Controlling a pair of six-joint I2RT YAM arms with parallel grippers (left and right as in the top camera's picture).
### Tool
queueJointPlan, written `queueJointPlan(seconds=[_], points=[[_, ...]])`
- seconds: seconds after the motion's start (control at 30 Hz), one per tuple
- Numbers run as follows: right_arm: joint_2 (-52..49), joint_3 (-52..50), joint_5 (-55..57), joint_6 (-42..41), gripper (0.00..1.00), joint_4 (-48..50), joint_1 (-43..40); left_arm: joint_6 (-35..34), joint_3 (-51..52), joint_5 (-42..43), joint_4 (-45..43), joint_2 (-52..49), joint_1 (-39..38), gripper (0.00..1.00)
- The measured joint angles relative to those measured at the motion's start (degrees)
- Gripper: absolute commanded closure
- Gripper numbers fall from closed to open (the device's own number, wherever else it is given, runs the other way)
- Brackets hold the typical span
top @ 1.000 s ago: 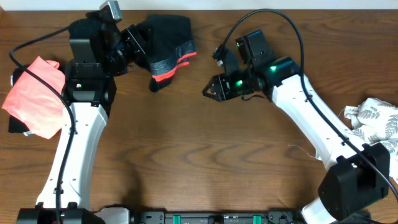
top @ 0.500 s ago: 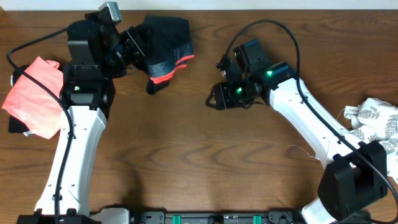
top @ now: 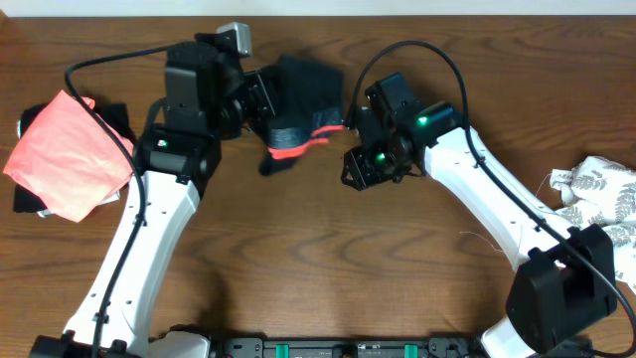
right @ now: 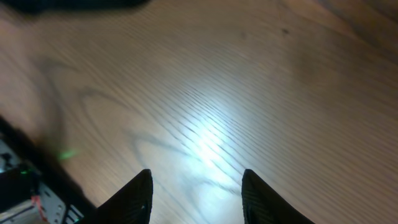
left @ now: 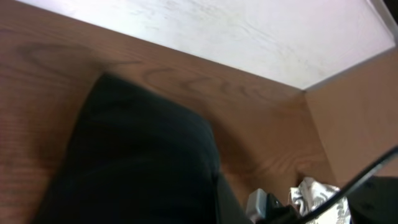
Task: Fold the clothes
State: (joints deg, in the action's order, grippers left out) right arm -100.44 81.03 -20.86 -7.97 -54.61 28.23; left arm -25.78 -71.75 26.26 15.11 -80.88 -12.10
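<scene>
The black leggings, folded into a bundle with a grey waistband edged coral-red, hang from my left gripper at the back middle of the table. In the left wrist view the black cloth fills the lower frame and hides the fingers. My right gripper is open and empty just right of the bundle; its two fingertips frame bare wood. A coral-pink cloth lies at the far left. A white leaf-print cloth lies at the far right and shows in the left wrist view.
The brown wooden table fills the scene. A pale wall runs along the table's back edge. A dark cloth lies under the coral-pink one.
My left gripper has carried the leggings bundle rightward toward the table's middle. My right gripper has moved slightly down and right, close beside the bundle.
</scene>
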Motion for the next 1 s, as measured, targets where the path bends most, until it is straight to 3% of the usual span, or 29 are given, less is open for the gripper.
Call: queueJointPlan(seconds=[0.43,1.0], points=[[-0.02,-0.02,4.50,0.72,0.57,-3.43,-2.80,0.74,0.04,-5.07,5.29,-4.87,-3.54,0.94],[-0.02,-0.11,7.06,0.85,0.58,6.73,1.77,0.48,0.04,-15.43,3.30,-12.98,-15.98,0.94]])
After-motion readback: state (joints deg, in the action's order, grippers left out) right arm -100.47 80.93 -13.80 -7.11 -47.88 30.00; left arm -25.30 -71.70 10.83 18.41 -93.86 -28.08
